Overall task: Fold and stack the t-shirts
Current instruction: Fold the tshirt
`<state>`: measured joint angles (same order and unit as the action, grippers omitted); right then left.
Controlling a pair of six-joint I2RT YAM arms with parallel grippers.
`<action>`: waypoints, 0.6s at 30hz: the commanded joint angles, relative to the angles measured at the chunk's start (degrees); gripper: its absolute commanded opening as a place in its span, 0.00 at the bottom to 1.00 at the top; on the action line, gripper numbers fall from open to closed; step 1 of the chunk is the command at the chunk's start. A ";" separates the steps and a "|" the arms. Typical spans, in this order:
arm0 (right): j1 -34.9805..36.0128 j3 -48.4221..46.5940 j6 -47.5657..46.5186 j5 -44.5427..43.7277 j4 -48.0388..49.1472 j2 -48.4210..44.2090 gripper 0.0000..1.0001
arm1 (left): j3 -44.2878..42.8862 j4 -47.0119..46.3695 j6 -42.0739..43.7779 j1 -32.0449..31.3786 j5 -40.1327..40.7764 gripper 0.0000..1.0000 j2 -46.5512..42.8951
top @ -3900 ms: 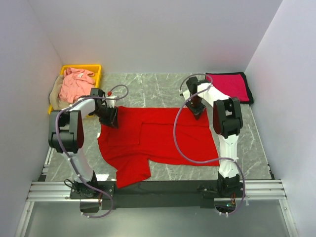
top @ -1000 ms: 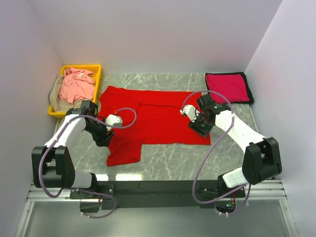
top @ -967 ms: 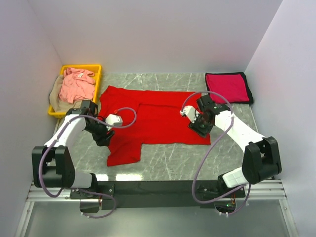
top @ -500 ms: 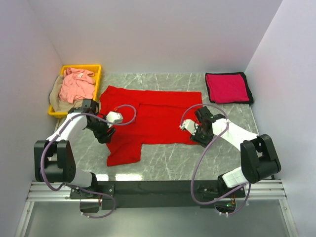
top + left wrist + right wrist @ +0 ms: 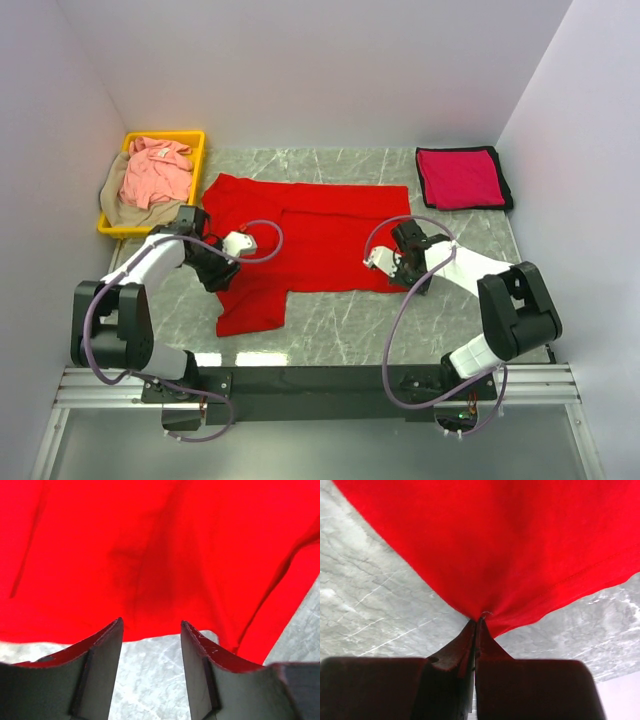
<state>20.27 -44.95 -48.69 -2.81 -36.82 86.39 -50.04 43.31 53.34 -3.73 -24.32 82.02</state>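
Bright, even, diffuse light fills the overhead view, leaving only soft, faint shadows under the arms on the tabletop (image 5: 340,325). In the left wrist view the red t-shirt (image 5: 165,555) is heavily saturated, with a dim shadow patch mid-frame. The left pincer's fingers (image 5: 100,675) look dark and slightly soft.

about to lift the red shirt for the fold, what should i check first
1. right fingers shut on red t-shirt's edge: ok
2. left fingers gripping it: not ok, open at the hem
3. shirt spread flat on the table: ok
4. folded crimson t-shirt apart from the red one: ok
5. how many cloth layers the right fingers hold: cannot tell
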 commanded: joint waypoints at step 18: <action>-0.41 -3.04 0.35 0.96 -1.24 -1.13 0.00 | 9.79 -1.66 8.62 -1.81 7.44 0.06 -0.80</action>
<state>20.21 -46.61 -48.51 -2.11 -37.34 87.46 -42.22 37.52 59.29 -5.39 -16.95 81.73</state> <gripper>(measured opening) 0.008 0.100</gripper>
